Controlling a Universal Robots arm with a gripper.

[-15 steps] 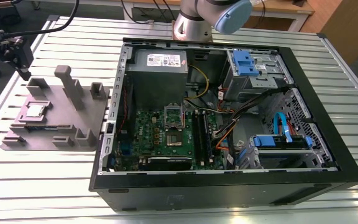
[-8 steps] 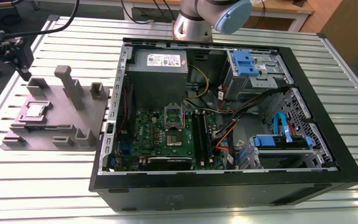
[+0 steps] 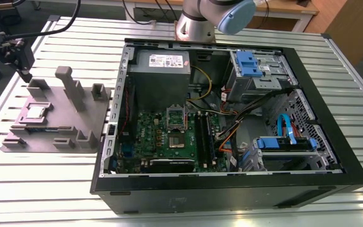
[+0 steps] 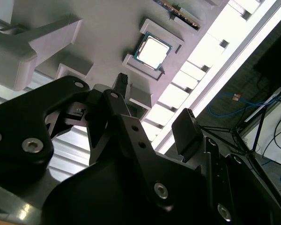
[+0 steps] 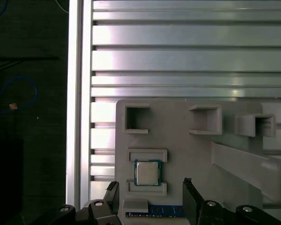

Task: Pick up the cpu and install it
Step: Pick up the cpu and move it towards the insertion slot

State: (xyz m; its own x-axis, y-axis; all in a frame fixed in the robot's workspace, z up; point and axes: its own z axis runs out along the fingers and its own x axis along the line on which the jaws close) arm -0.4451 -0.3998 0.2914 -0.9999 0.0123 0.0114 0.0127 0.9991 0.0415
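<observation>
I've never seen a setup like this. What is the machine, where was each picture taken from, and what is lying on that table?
It is a single robot arm with a two-fingered claw at its end. The exterior view comes from a camera off the arm, looking down on a slatted metal table. The two wrist views come from cameras riding near the claw, so the claw itself shows in them. On the table stands an open computer case with its green motherboard exposed. Beside it, on the exterior view's left, lies a grey holder plate. The cpu, a small shiny square chip, sits in a pocket of that plate. The claw is open and holds nothing; it hangs near the cpu without touching it.
</observation>
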